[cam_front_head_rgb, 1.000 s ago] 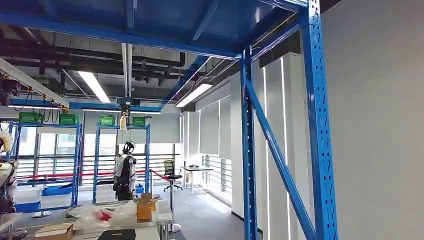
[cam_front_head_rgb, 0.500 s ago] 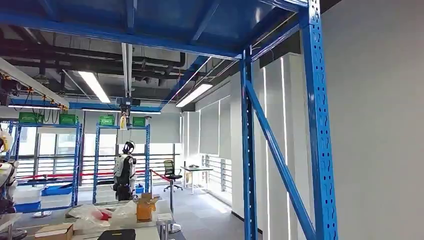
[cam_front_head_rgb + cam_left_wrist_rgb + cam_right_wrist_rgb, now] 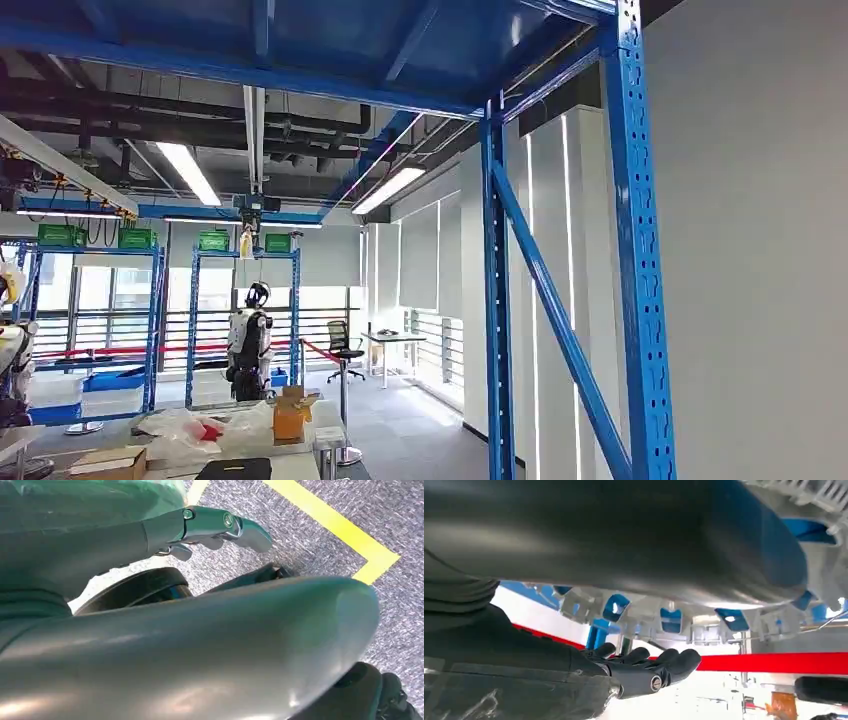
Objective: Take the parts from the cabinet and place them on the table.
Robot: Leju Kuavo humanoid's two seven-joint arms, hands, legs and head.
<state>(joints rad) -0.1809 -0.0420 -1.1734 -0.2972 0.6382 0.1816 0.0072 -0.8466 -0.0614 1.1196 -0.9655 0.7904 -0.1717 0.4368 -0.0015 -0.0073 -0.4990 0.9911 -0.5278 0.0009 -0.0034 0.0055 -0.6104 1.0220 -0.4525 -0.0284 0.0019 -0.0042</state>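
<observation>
- The head view looks up and out across a workshop, past a blue steel rack upright with punched holes and a slanting brace; no cabinet shelf with parts lies in front of the robot, so I judge the step to be travel or turning between cabinet and surface, not reaching
- Left hand: hangs over grey speckled carpet crossed by a yellow floor line; its metal-jointed fingers lie fairly straight with nothing seen between them, so it looks released and empty
- Right hand: dark fingers stretched out side by side, apart from anything, with nothing seen in the palm; it reads as released
- Just beyond the right hand's thumb sits a pale moulded plastic piece with ribbed, clip-like tabs against blue; it may be one of the parts or its tray, but I cannot tell, and the hand is not touching it
- A red band runs behind the fingers, smooth and flat
- Far off, a cluttered surface carries a cardboard box, crumpled clear plastic bags and a flat black item; another humanoid robot stands beyond it
- The next move calls for lowering the gaze, finding the cabinet shelf, and bringing an empty hand squarely to a part
</observation>
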